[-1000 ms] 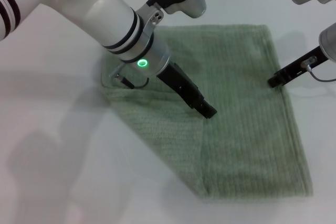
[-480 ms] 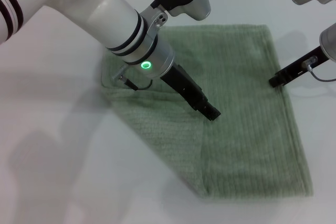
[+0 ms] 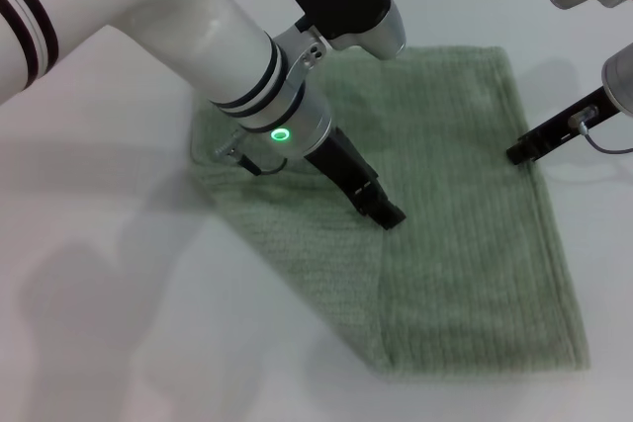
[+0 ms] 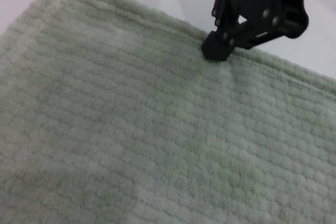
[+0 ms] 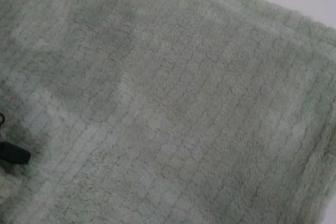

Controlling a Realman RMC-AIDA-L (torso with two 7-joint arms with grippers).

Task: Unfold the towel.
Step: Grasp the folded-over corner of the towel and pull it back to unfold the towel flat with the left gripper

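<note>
The pale green towel [image 3: 465, 234] lies flat on the white table, with its left part folded over in a slanted flap [image 3: 297, 234]. My left gripper [image 3: 389, 214] is shut, its tip down on the towel at the top of the flap's edge. My right gripper [image 3: 516, 153] is shut, its tip touching the towel's right hem; it also shows in the left wrist view [image 4: 216, 52]. The towel fills the left wrist view [image 4: 131, 129] and the right wrist view [image 5: 173, 98].
The white table [image 3: 109, 294] surrounds the towel, with bare surface to the left and front. My left arm [image 3: 237, 56] reaches across the towel's far left corner. My right arm [image 3: 613, 86] hangs beyond the towel's right edge.
My left gripper's tip moved slightly right, then back a little and lower onto the flap's edge, and the arm leaned further over the towel. The right gripper and the towel have not moved.
</note>
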